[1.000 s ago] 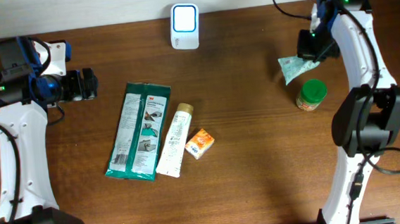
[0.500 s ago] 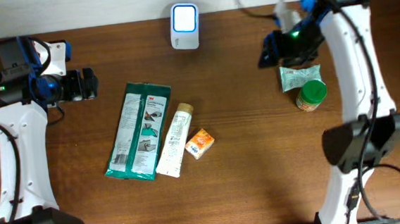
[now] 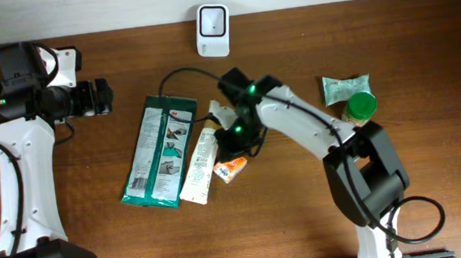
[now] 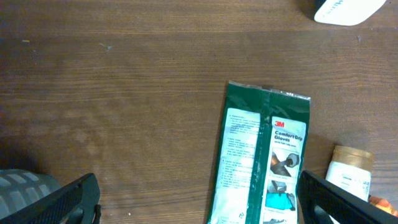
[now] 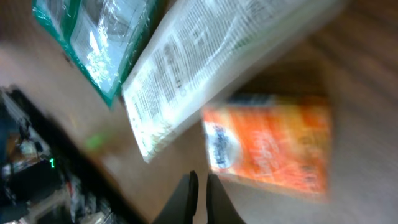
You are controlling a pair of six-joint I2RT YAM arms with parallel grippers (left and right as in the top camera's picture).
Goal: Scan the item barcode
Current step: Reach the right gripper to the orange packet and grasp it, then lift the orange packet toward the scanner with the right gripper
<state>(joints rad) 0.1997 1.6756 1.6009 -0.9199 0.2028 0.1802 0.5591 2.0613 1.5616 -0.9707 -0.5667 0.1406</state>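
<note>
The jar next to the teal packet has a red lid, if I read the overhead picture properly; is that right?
Not quite: the jar has a green lid, not a red one, as the overhead view shows. The rest holds, since it does stand next to the teal packet.

gloves packet [image 3: 160, 152]: dark green, white print | tube [image 3: 200, 165]: white, tan cap | small box [image 3: 232, 169]: orange | barcode scanner [image 3: 212, 30]: white | table [image 3: 286, 223]: brown woodgrain

White tube [image 3: 201, 162] just beside orange box [image 3: 233, 169] blocks one flank; open table [image 3: 293, 214] on other flank.
</note>
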